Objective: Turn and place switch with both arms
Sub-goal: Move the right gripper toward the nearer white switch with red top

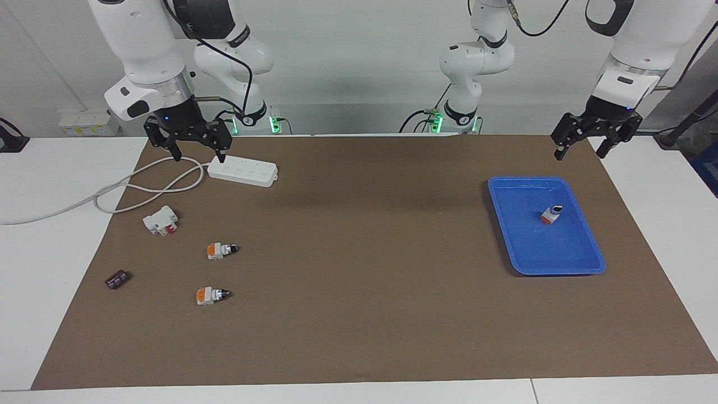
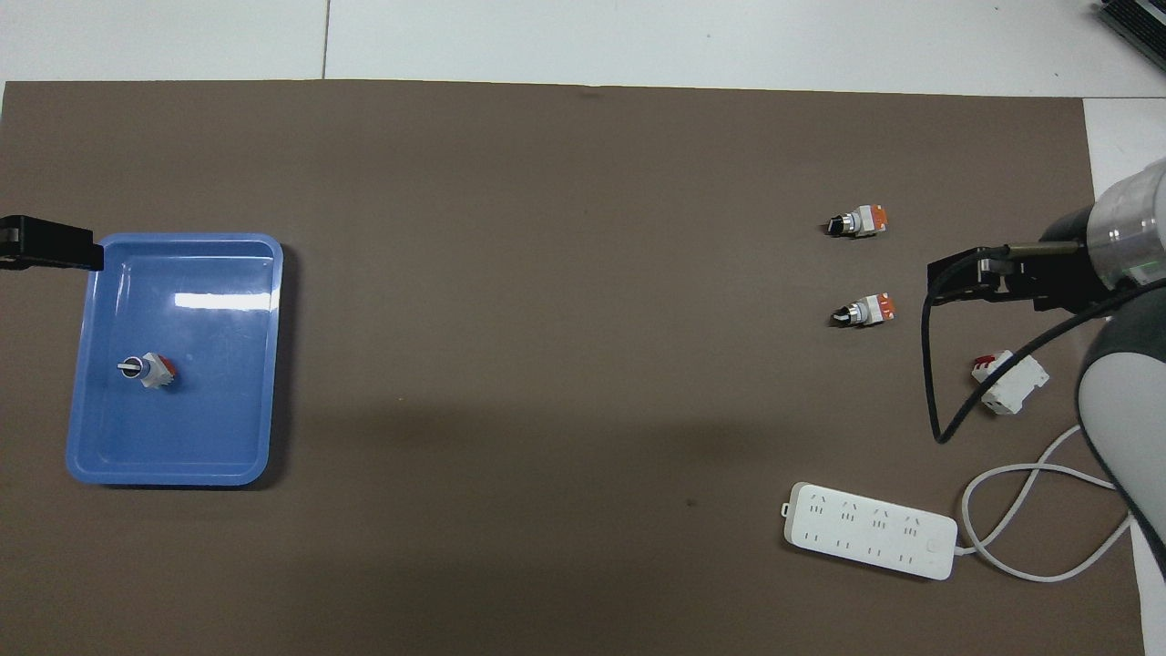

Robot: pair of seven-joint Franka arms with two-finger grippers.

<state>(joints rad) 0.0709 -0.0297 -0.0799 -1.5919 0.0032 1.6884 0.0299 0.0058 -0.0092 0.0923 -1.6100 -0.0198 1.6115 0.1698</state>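
You've got three small selector switches, each a white-grey body with silver collar, black knob and orange end block. One (image 1: 551,214) (image 2: 148,369) stands in the blue plastic tray (image 1: 583,264) (image 2: 109,456), knob up and tilted, toward the left arm's end. The other two lie on their sides on the brown mat toward the right arm's end – the nearer one (image 1: 221,249) (image 2: 863,311) and the farther one (image 1: 212,295) (image 2: 857,221) – apart, knobs pointing toward the tray's end.
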